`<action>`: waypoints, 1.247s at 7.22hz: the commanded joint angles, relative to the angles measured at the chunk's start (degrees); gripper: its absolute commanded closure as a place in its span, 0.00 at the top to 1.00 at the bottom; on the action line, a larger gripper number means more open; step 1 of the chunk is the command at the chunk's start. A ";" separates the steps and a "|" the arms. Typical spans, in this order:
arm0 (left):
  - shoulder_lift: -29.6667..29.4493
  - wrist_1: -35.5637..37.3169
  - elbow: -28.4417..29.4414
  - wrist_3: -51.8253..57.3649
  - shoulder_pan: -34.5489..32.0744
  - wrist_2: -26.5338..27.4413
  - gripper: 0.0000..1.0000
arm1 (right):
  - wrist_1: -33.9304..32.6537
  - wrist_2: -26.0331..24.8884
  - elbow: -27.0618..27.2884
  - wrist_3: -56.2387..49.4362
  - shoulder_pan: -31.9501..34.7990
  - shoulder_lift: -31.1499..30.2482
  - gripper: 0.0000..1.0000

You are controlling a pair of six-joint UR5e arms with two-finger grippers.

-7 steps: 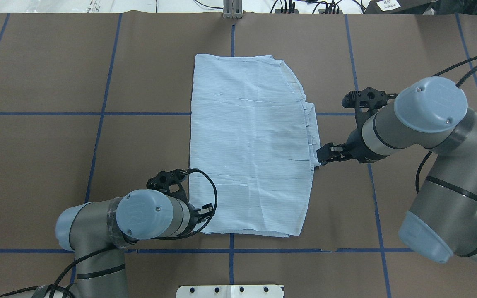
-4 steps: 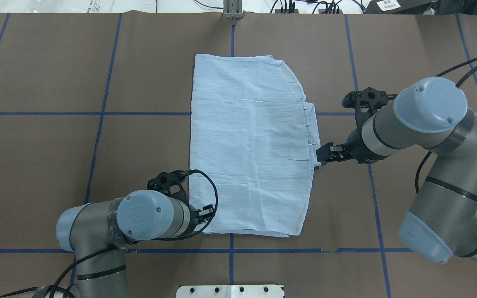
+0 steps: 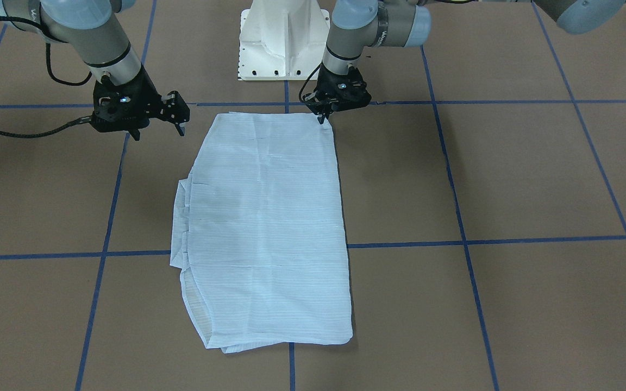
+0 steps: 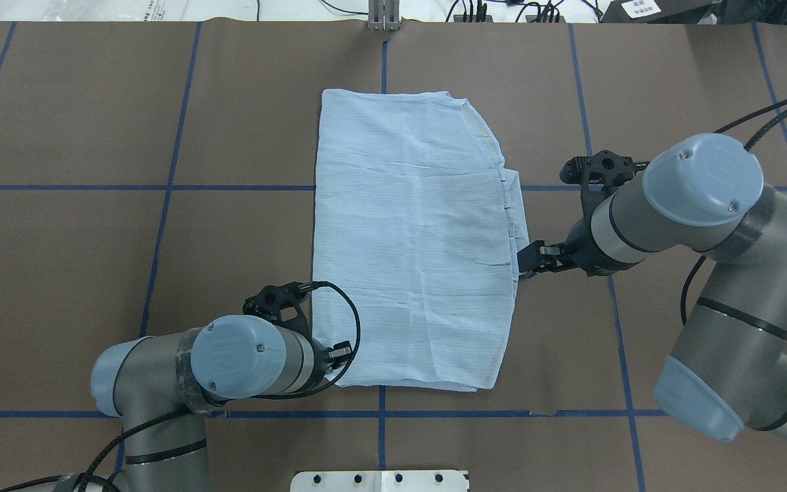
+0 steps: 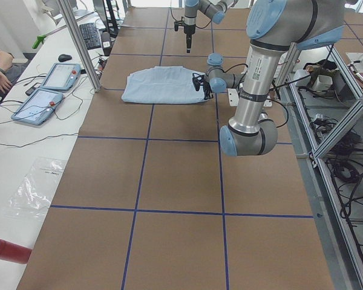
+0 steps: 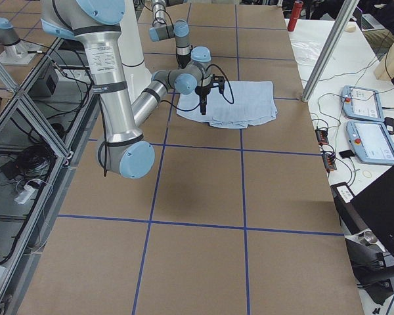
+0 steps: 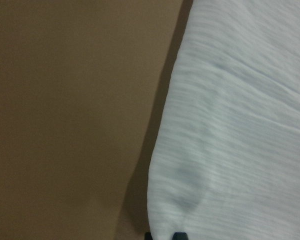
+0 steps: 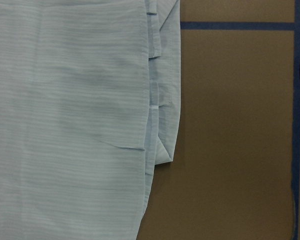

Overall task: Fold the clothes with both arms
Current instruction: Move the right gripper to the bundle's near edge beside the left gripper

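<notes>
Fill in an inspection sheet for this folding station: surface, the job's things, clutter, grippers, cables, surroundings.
Surface: brown paper table marked with a blue tape grid.
Job's things: pale blue shirt folded into a long panel, lying flat at the centre.
Clutter: nothing seen.
Grippers: left gripper appears pinched on the shirt's base-side corner; right gripper open, beside the shirt.
Cables: black cable loops off the left wrist over the shirt's edge.
Surroundings: white pedestal; two tablets on a side bench.
</notes>
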 commanded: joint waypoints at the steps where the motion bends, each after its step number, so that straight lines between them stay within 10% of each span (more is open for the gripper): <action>1: -0.24 -0.02 -0.38 0.09 -0.16 -0.01 0.00 | 0.08 -3.01 0.01 7.32 -3.83 1.45 1.00; 9: -1.65 -0.20 -0.39 0.18 -1.30 -0.10 0.00 | -0.80 -17.71 -10.86 45.66 -19.66 9.27 1.00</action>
